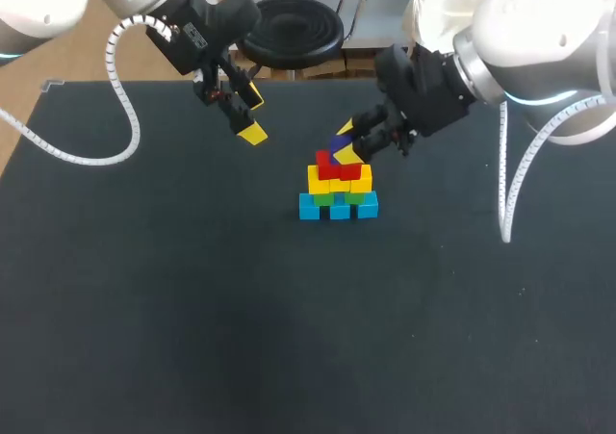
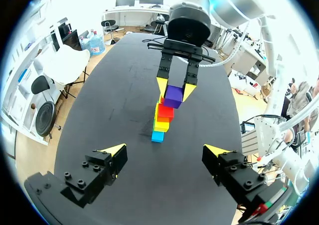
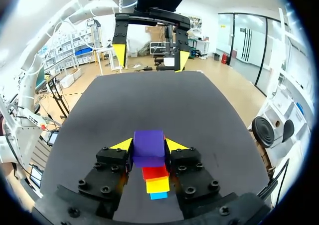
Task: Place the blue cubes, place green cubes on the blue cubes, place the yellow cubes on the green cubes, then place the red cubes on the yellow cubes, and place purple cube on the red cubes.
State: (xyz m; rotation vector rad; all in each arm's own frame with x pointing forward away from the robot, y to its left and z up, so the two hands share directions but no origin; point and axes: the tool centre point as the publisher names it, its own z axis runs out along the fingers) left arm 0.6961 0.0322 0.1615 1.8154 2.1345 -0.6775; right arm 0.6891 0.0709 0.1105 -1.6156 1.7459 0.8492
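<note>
A stepped stack stands mid-table: blue cubes (image 1: pixel 339 210) at the bottom, then green cubes (image 1: pixel 322 199), yellow cubes (image 1: pixel 339 183) and red cubes (image 1: pixel 348 171). My right gripper (image 1: pixel 348 141) is shut on the purple cube (image 1: pixel 340 148), holding it directly over the red cubes; I cannot tell whether they touch. In the right wrist view the purple cube (image 3: pixel 148 144) sits between the yellow tips, with the red cubes (image 3: pixel 155 172) beneath. My left gripper (image 1: pixel 246 114) hangs open and holds nothing, left of the stack and behind it. In its own view the stack (image 2: pixel 160 122) lies ahead of it.
The black tabletop (image 1: pixel 192 309) spreads wide on all sides of the stack. Its back edge (image 1: pixel 115 82) runs beneath both arms. No other loose objects show on it.
</note>
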